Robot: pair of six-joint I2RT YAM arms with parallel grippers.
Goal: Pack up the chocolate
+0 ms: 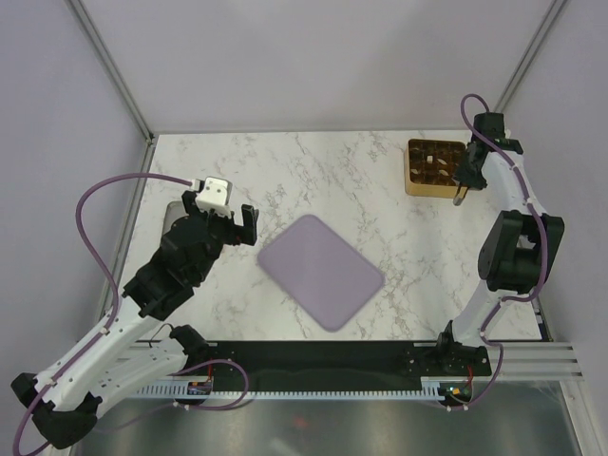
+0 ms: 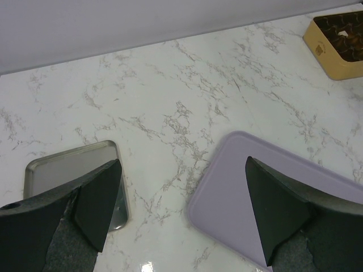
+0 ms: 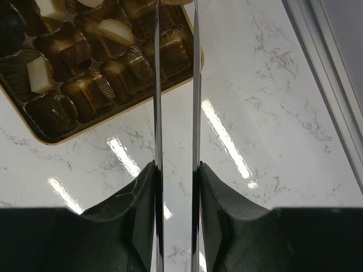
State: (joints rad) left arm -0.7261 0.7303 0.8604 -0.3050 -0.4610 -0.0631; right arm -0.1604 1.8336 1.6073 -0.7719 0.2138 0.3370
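The gold grid tray [image 1: 415, 182] stands at the far right and holds several dark brown, tan and cream-white chocolates [image 3: 85, 90]. My right gripper [image 1: 460, 195] hangs over the tray's right edge. Its long thin blades [image 3: 176, 3] stand narrowly apart, and a tan chocolate piece [image 3: 177, 1] shows between their tips at the top edge of the right wrist view. My left gripper [image 1: 223, 223] is open and empty above the table [image 2: 180, 170], between a metal tray and the lilac mat [image 1: 321, 271]. The mat carries no chocolate.
A shallow silver metal tray [image 2: 62, 167] lies at the left, partly under my left arm [image 1: 173, 214]. The gold tray also shows far off in the left wrist view [image 2: 334, 68]. An aluminium frame rail [image 3: 329, 68] runs along the table's right edge.
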